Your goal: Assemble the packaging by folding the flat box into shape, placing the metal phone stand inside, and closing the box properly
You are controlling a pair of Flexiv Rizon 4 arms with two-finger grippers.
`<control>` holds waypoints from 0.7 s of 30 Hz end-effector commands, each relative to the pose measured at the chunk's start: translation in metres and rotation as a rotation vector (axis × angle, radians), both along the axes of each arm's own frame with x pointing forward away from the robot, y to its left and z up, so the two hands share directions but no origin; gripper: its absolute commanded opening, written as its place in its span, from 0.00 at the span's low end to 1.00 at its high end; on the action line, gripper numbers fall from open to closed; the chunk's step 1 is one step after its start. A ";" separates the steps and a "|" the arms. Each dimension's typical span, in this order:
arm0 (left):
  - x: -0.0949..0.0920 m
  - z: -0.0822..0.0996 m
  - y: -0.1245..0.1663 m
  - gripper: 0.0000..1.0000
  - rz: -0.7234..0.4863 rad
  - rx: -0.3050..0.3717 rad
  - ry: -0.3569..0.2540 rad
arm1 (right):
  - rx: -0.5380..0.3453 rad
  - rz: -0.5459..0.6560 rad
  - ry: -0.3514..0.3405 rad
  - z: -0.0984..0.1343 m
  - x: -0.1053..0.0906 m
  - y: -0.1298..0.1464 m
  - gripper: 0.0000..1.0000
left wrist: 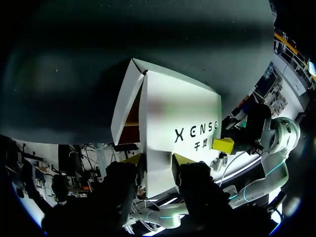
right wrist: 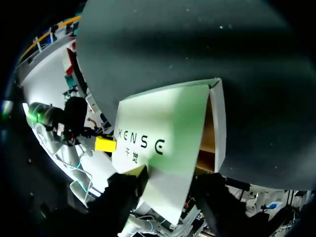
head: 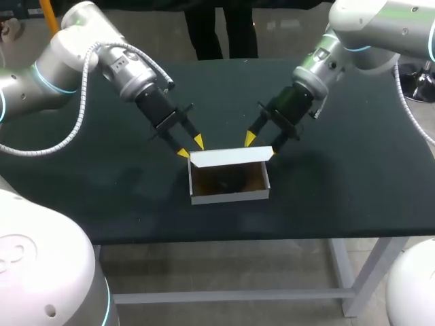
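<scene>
A white cardboard box (head: 229,196) with a brown inside stands in the middle of the table. Its lid (head: 231,157) is raised along the back edge. A dark shape (head: 228,179) lies inside; I cannot make out what it is. My left gripper (head: 190,147) is at the lid's left end and my right gripper (head: 261,145) is at its right end. In the left wrist view the printed lid (left wrist: 177,113) runs between the fingers of my left gripper (left wrist: 158,160) and touches both. In the right wrist view the lid (right wrist: 158,128) likewise fills the gap of my right gripper (right wrist: 168,173).
The dark table (head: 102,190) is bare on both sides of the box and in front of it, up to the near edge.
</scene>
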State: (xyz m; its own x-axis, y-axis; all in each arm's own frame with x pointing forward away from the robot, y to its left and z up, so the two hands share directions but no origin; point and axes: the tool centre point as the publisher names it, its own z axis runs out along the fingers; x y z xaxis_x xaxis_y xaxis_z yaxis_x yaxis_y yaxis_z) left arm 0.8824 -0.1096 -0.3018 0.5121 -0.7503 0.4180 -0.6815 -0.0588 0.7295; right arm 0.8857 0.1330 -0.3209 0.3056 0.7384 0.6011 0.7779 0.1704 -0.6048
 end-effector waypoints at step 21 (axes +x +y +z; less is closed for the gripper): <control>-0.007 -0.003 -0.004 0.32 0.093 -0.100 -0.043 | 0.006 0.009 0.010 -0.002 0.003 0.008 0.55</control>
